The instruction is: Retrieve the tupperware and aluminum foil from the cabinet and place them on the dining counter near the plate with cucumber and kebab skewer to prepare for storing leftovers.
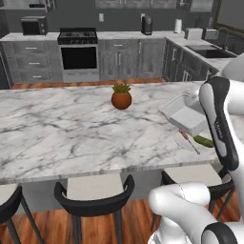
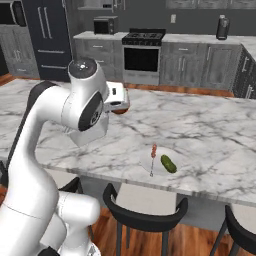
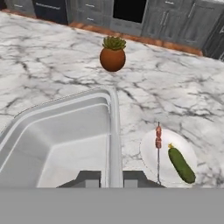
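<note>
Tupperware (image 3: pixel 57 140) is seen closest in the hand view, an open white tub whose right wall runs down between the two dark fingers (image 3: pixel 89 178), which are clenched on that wall, one inside the tub and one outside. In the left base view the tub (image 1: pixel 187 113) is held tilted above the marble worktop (image 1: pixel 71 128), at the right end of it, with the white arm (image 1: pixel 219 119) crossing in front. In the right base view only a corner of the tub (image 2: pixel 116 95) shows past the arm's upper joint. Just beside the tub, to its right in the hand view, a white plate (image 3: pixel 168 153) lies flat on the worktop; on it a kebab skewer (image 3: pixel 158 144) lies along the left side and a green cucumber (image 3: pixel 181 164) lies aslant on the right, the two apart from each other. In the right base view the plate (image 2: pixel 161 161) sits near the worktop's front edge, above the dark stools (image 2: pixel 145 215). Farther out on the worktop, well apart from the plate, a small green plant stands upright in a round brown pot (image 3: pixel 112 55), seen near the middle of the slab in the left base view (image 1: pixel 121 96). Beyond the worktop a strip of wooden floor (image 1: pixel 86 84) is seen, then grey cabinets (image 1: pixel 128 57) with a black stove (image 1: pixel 77 50) along the back wall, a microwave (image 1: pixel 33 25) to its left and a sink (image 1: pixel 209 50) to the right.
</note>
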Controlling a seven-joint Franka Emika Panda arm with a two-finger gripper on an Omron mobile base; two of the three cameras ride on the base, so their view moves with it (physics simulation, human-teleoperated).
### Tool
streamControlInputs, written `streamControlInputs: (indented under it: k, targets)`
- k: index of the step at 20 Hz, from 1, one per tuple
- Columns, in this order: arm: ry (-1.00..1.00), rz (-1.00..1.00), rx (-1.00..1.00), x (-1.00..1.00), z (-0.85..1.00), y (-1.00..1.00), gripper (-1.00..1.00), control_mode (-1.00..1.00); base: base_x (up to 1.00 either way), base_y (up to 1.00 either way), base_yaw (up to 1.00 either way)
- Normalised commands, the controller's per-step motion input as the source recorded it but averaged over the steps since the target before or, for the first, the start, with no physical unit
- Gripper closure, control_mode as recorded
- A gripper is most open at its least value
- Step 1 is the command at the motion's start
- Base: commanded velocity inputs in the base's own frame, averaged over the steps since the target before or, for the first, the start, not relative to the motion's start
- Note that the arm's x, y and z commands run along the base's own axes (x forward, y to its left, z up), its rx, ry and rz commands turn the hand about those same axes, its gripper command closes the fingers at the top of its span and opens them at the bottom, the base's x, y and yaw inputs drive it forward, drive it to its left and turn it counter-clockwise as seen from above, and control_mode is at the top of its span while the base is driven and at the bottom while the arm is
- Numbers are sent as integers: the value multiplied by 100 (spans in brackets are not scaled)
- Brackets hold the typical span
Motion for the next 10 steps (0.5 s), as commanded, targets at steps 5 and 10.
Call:
streamControlInputs:
  k: [5, 10]
  targets:
    - [0, 3, 7, 42, -88, 0, 100, -100, 0, 0, 0]
    - [0, -5, 2, 47, -79, 8, 100, -100, 0, 0, 0]
